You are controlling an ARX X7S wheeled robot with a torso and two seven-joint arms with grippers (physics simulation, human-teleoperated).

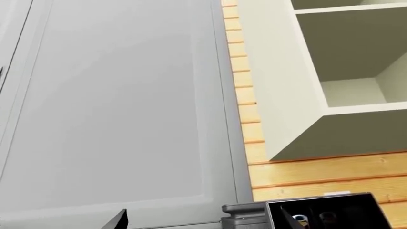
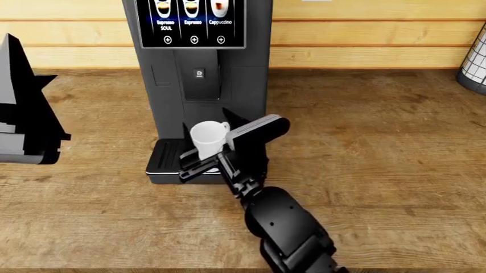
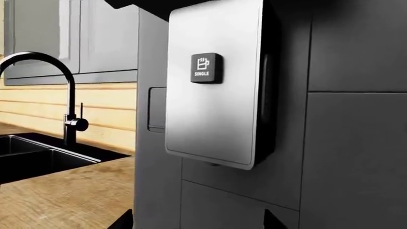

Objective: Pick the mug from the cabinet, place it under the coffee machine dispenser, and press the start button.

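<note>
Right gripper [image 2: 204, 162] is closed on the mug [image 2: 207, 139], holding it over the drip tray [image 2: 163, 156], below the dispenser [image 2: 199, 79]. Pick is done; release and pressing the start button remain. Left gripper's opening cannot be told.

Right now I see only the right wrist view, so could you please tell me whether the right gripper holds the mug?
Observer: Yes. In the head view the mug stands upright, gripped by the right gripper.
Operator: Is it over the tray?
Observer: It is over the ribbed tray, below the dispenser. I cannot tell whether it touches the tray.
Operator: Where is the left arm?
Observer: The left arm is off to the machine's left, apart from it.
</note>
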